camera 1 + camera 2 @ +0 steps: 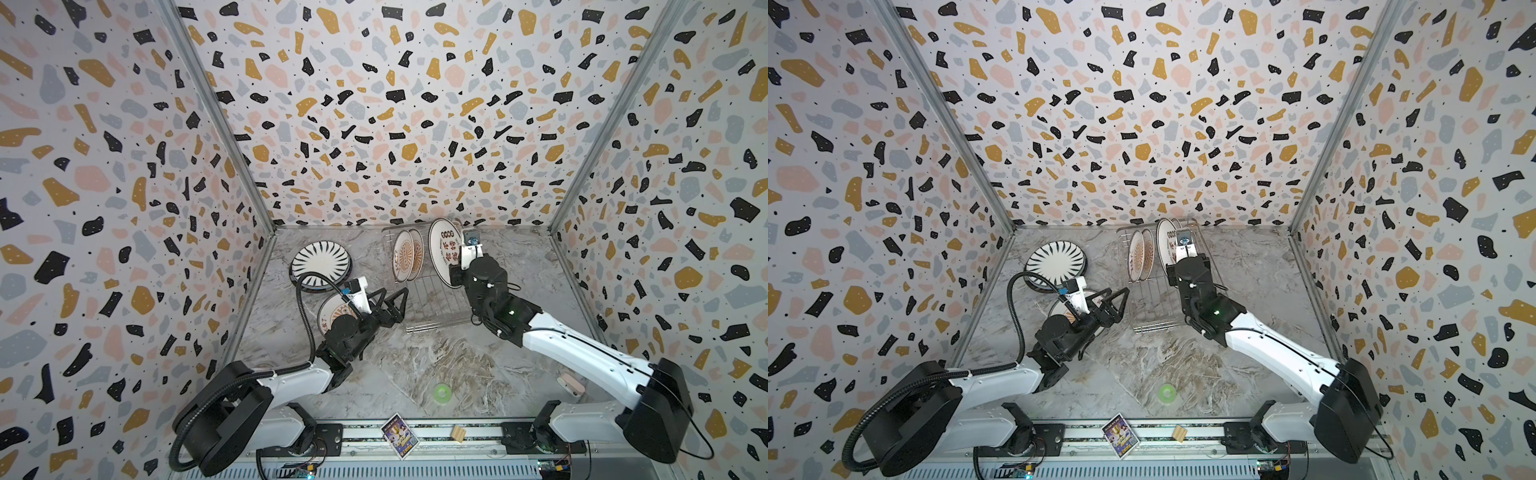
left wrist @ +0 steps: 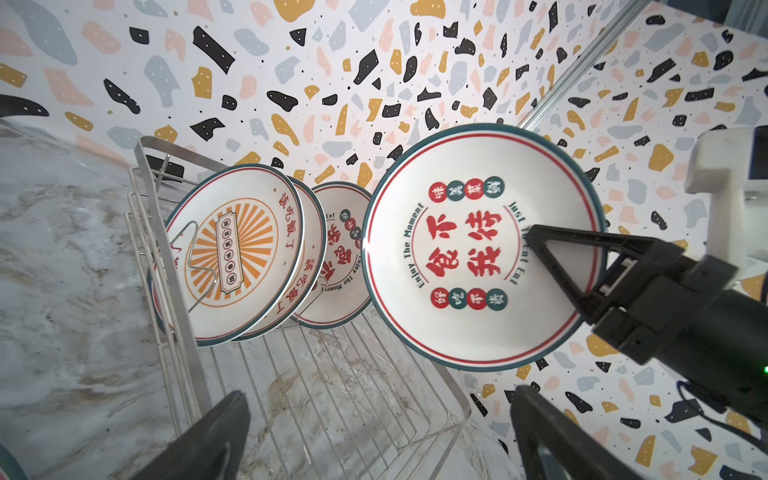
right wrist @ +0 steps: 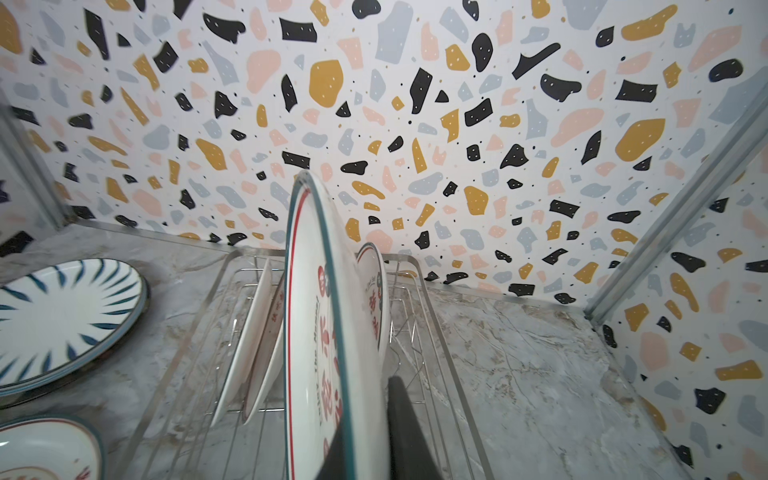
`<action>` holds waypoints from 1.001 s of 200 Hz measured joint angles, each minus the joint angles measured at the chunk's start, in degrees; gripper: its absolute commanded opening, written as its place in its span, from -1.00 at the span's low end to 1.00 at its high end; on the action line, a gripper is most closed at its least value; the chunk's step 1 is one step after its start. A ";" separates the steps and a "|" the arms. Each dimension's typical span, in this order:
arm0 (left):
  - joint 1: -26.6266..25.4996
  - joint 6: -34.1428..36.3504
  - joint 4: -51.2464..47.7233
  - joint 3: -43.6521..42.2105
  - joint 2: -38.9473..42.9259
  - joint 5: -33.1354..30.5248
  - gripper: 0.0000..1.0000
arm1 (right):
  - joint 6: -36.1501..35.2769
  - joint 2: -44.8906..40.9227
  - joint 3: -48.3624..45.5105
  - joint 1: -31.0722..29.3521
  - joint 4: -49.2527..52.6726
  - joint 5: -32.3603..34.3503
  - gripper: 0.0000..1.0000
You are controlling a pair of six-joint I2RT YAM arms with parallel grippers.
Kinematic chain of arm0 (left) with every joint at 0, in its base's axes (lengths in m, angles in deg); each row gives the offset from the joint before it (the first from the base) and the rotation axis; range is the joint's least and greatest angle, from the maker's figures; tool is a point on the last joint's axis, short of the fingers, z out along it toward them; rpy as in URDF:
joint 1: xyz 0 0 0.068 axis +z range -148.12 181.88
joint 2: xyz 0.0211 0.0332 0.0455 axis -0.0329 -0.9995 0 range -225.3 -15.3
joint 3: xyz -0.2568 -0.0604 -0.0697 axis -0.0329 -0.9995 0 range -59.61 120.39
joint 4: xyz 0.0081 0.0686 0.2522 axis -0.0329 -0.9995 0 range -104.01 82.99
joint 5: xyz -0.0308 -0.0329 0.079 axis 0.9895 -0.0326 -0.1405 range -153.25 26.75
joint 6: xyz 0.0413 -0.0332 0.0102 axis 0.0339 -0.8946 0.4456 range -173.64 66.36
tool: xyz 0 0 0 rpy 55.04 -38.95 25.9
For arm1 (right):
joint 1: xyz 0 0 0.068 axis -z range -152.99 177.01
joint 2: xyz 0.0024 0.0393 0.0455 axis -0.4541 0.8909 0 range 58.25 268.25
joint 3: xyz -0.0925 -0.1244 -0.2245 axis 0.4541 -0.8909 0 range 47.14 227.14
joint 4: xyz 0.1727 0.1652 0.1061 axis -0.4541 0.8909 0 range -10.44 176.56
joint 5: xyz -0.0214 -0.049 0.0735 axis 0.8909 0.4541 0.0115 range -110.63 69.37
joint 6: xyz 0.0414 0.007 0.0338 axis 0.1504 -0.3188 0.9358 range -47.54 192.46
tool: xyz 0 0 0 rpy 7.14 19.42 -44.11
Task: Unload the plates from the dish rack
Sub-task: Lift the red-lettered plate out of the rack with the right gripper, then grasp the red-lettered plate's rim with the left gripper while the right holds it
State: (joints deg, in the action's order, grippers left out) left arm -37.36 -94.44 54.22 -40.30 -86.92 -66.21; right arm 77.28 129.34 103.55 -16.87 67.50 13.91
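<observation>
**Right gripper [image 3: 365, 440] clamped on a red-lettered plate [image 2: 478, 332]; left gripper [image 1: 395, 296] spread wide.**

Your right jaws pinch the plate's rim, holding it on edge over the dish rack [image 1: 434, 301]. Your left gripper hangs empty just beside the rack's near left corner. Inside the rack, two sunburst plates [image 2: 232, 253] and a second lettered plate [image 2: 347, 286] lean upright at its far end. Left of the rack, a black-striped plate [image 1: 321, 259] lies flat on the table [image 1: 415, 365].
</observation>
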 measured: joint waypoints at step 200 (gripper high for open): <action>0.00 1.44 -0.28 -3.96 0.39 7.32 0.83 | 28.13 -3.85 -22.99 21.75 -23.67 -65.07 -0.90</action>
State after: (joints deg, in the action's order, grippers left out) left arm -37.36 -92.99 53.94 -44.25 -86.52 -58.89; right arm 105.41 125.49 80.55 4.88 43.83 -51.15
